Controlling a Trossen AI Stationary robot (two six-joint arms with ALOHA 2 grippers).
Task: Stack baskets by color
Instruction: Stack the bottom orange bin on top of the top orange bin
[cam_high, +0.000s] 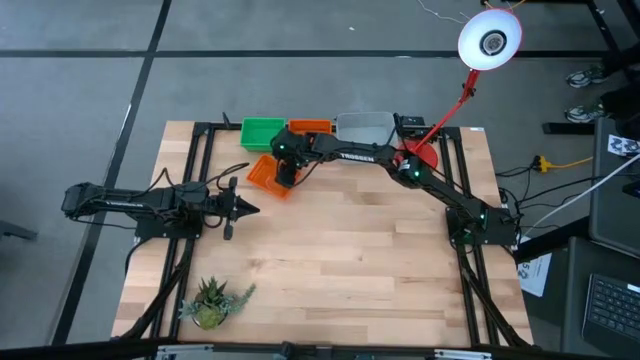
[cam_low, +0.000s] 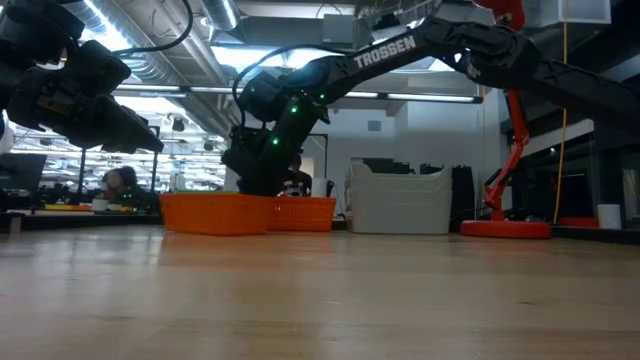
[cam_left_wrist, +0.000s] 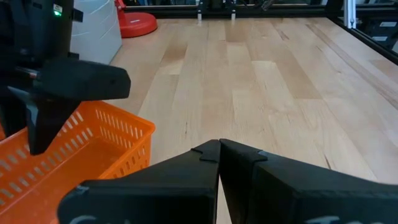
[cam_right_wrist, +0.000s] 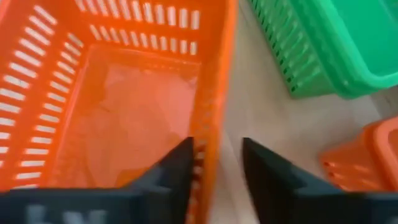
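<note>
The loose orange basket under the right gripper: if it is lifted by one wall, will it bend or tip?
The orange basket looks like thin slatted plastic, so the wall between the right gripper fingers may flex. It is empty, so probably light. Held at one wall, it would likely hang tilted.

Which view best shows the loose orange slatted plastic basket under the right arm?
The right wrist view: the orange slatted plastic basket fills about its left half, inside visible. High view shows it partly hidden; low view side-on; left wrist one corner.

Overhead, table-level and wrist views share orange basket (cam_high: 268, 175)
</note>
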